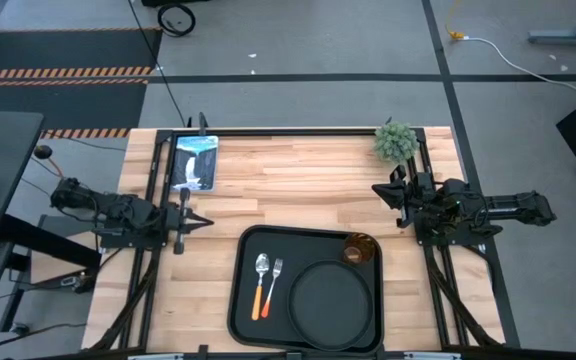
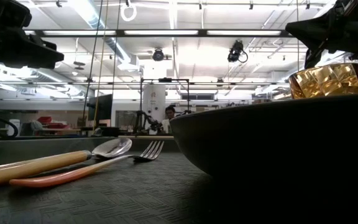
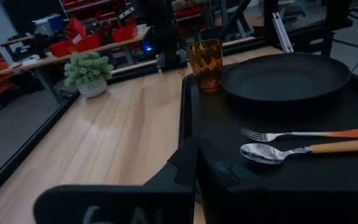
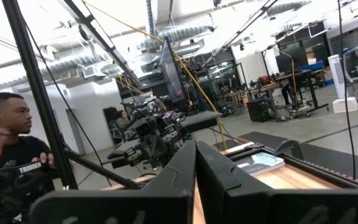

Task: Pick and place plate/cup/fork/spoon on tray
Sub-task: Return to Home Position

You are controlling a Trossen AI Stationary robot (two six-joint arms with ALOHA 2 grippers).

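As it seems, tray [image 1: 244, 262] holds four.

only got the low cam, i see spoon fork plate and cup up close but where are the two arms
observer: both are off the tray. the left claw hangs shut over the wooden table, left of the tray.
operator: and the right one
observer: the right claw hangs shut over the table past the tray's far right corner, near a small plant.
operator: is the cup on the plate
observer: no, the cup stands on the tray's floor in that far right corner, beside the plate.
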